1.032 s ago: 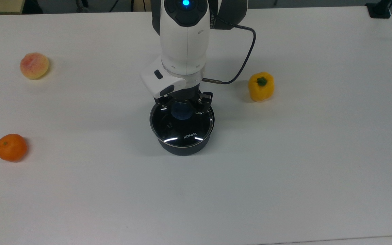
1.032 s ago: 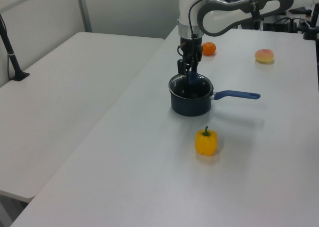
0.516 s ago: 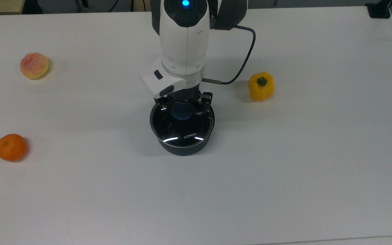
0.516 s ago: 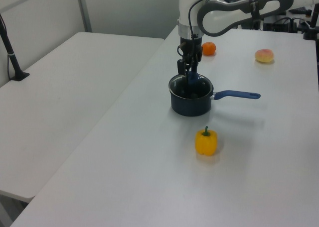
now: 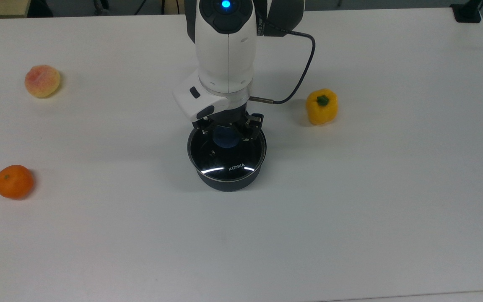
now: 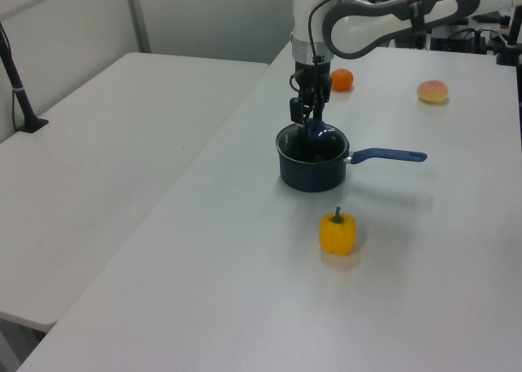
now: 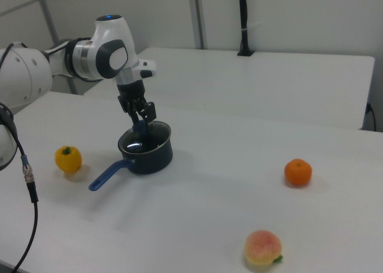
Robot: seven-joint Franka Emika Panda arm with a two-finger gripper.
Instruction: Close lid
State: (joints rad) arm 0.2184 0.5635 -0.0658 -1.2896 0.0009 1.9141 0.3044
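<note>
Gripping lid (image 5: pixel 226 156) knob, fingers (image 5: pixel 209 126) clamped

A robot lab or test room, big plain white table (image 5: pixel 350 230), second white table (image 6: pixel 106 168) on the left view's left, white robot arm (image 5: pixel 224 50) with a cable, toy-like fruit set far apart, bare grey walls, a black pole clamped to the far table (image 7: pixel 242 21).
</note>
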